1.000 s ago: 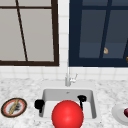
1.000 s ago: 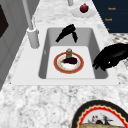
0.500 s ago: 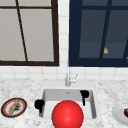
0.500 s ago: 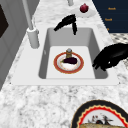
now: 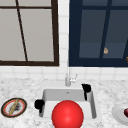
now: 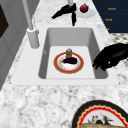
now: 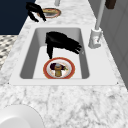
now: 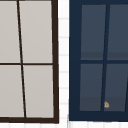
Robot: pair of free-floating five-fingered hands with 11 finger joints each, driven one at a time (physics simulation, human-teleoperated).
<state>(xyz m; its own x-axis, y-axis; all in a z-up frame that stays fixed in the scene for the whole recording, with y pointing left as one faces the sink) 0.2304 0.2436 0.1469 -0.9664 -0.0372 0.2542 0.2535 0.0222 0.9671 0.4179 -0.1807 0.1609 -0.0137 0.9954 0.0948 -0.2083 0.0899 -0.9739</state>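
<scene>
Since the earlier pictures your right hand has moved toward the sink's far right corner; your left hand hangs where it was, and the red-rimmed plate (image 6: 68, 63) lies flat in the middle of the sink (image 6: 50, 35) floor as before, with a dark lump of food and a small brown piece on it. Your left hand (image 6: 110, 58) hovers over the sink's left rim, fingers curled and holding nothing. Your right hand (image 6: 65, 11) floats above the sink's far right corner, fingers straight and spread, one pointing down toward the basin; it touches nothing.

The faucet (image 6: 31, 27) stands at the back edge of the sink. The desk (image 6: 37, 105) is speckled grey marble. Left of the sink sits a patterned plate (image 5: 14, 107); right of the sink a white plate (image 5: 119, 113) carries a dark red fruit (image 6: 84, 8). Behind the sink you have white tile, a pale window to the left and a dark blue one (image 8: 100, 57) to the right.
</scene>
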